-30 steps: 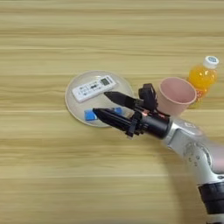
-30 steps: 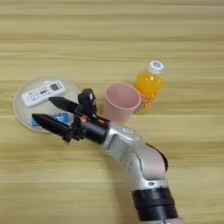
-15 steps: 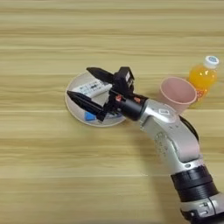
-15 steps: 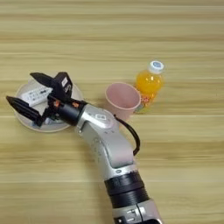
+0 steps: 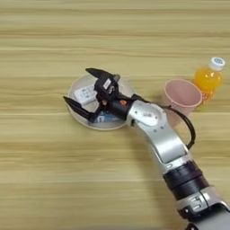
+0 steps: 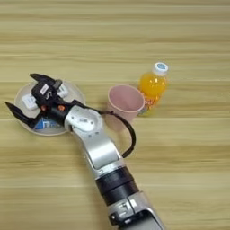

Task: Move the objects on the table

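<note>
My right arm reaches from the near right across the tabletop (image 5: pixel 40 170); my end effector (image 5: pixel 84 92), fingers spread and grasping nothing, hovers over the beige plate (image 5: pixel 78 85) holding the white remote control (image 5: pixel 85 94) and blue tube (image 5: pixel 108 119). Pink cup (image 5: pixel 182 95) and juice bottle (image 5: pixel 208 80) stand right.

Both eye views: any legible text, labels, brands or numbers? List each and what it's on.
None can be read.
orange juice bottle: a label band low on its body, print too blurred to read.
white remote control on the beige plate: dark marks, too small to read.
blue tube: pale marks, unreadable.
gripper: small white patch on its body, no readable characters.
pink cup: plain.
</note>
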